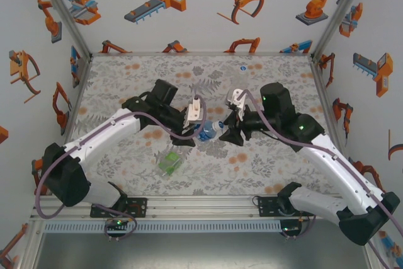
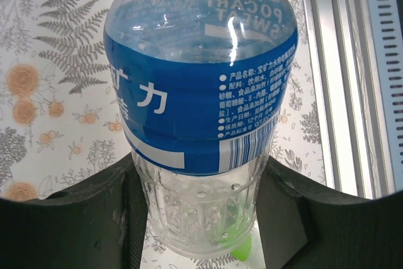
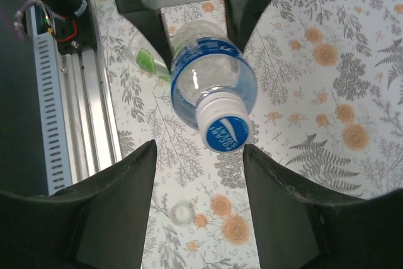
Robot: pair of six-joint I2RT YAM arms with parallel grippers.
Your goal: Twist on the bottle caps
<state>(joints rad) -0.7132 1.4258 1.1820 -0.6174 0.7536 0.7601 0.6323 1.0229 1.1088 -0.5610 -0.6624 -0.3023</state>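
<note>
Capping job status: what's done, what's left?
Looks done: the blue bottle wears its cap, though I can't tell whether it is tight. In hand: the left gripper clamps that bottle, and the right gripper is open by the cap. Left: the green bottle lying on the table, plus a loose cap.

Blue bottle (image 2: 201, 124): clear, blue label with white print and white band. Cap (image 3: 225, 131): white, blue top. Green bottle (image 1: 170, 163): clear, green label. Table (image 1: 126, 80): white with grey ferns, orange flowers. Walls (image 1: 201, 11): white, orange robot drawings. Arms (image 1: 104, 133): white and black.
</note>
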